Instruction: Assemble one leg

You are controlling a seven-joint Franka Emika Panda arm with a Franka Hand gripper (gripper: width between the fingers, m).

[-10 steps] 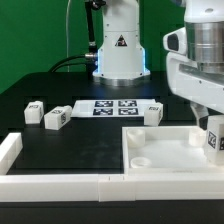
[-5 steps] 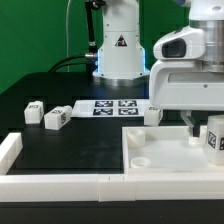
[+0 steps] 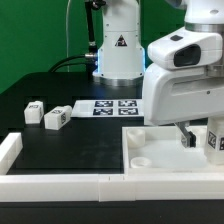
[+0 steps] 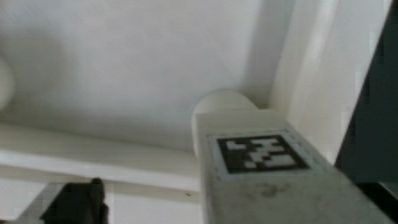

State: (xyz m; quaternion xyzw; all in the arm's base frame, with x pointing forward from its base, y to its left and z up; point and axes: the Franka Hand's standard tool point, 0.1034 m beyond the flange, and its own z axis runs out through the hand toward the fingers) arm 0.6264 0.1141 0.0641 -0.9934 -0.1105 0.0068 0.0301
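the pincer (image 3: 194, 137) hangs low over the panel (image 3: 160, 152) with its jaws apart. in the wrist view one dark finger (image 4: 80, 201) shows beside the leg (image 4: 267, 152), clear of it. the leg stands upright on the panel by its raised rim, tag showing, at the panel's end toward the exterior view's right. two like blocks (image 3: 45, 116) sit on the black worktop (image 3: 85, 145), well off the panel toward the exterior view's left. the marker board (image 3: 108, 107) lies beyond the panel, and a white rail (image 3: 60, 185) runs in front.
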